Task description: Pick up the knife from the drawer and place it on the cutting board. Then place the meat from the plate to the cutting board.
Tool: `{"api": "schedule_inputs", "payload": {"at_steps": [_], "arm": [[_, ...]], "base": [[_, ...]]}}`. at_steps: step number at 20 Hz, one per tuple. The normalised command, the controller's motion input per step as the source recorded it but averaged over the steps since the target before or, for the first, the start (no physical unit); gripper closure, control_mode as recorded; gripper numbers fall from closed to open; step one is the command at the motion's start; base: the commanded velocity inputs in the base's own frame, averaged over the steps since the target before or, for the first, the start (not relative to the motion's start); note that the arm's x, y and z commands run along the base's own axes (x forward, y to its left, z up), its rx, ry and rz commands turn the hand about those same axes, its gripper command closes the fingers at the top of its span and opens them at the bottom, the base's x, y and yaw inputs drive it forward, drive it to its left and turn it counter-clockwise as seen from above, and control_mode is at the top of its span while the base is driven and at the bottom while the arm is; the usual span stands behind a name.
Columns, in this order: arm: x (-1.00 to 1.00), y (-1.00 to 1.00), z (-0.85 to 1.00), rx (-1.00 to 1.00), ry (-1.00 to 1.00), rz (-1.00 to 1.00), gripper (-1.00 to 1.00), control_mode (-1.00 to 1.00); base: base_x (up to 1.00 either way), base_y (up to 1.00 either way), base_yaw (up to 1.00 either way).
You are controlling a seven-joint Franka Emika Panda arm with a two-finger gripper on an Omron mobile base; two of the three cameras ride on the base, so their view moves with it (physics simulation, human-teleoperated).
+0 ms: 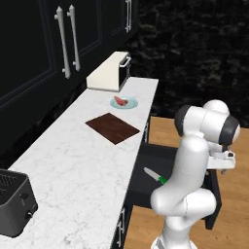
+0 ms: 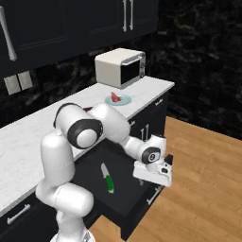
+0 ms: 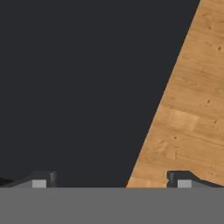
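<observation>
— Two small dark fingertips [image 3: 41, 180] of our claw [image 3: 111, 180] stand wide apart with nothing between them; we look past them at the dark face of the wide, shallow navy-black drawer [image 3: 78, 87] and a slanting strip of light wooden plank floor [image 3: 188, 113].

— Where do we see the small knife with the bright green handle and short silver-white blade [image 2: 107, 177] from there?

— It lies flat on the floor of the open drawer [image 2: 124, 198], near the claw [image 2: 153, 177] but apart from it, toward the cabinet side. Our hand hangs over the outer front edge of the drawer, not over the knife.

— And our arm?

— We see the white arm with dark joints [image 2: 80, 142] rise from the base, fold at the elbow and reach down and forward, the wrist low above the drawer front.

— Which way does the knife point?

— In the left base view the knife [image 1: 155, 176] lies on a slant across the drawer [image 1: 155, 165]: its blade points toward the white marble counter [image 1: 73, 160], its handle toward the arm. Farther along the counter lie the thin reddish-brown wooden cutting board [image 1: 113, 128] and, beyond it, the red-pink meat [image 1: 119, 101] on the small pale blue-green round plate [image 1: 130, 104].
</observation>
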Motion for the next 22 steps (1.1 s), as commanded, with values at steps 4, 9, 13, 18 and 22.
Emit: {"api": "schedule_inputs", "payload": {"at_steps": [4,9,13,18,22], "arm": [[-0.31,0.04,0.79,0.06,-0.11,0.03,-1.00,-1.00],[-0.03,0.72,0.81,0.00,-0.05,0.06,-1.00,-1.00],[-0.16,1.00,0.12,0.00,-0.06,0.05,-1.00,-1.00],[-0.14,0.90,-0.01,0.01,-0.09,0.04,-1.00,-1.00],[0.08,0.55,-0.07,0.00,0.00,0.04,-1.00,-1.00]], "base": [[0.00,0.00,0.00],[0.00,0.00,0.00],[0.00,0.00,0.00],[0.00,0.00,0.00],[0.00,0.00,0.00]]}}
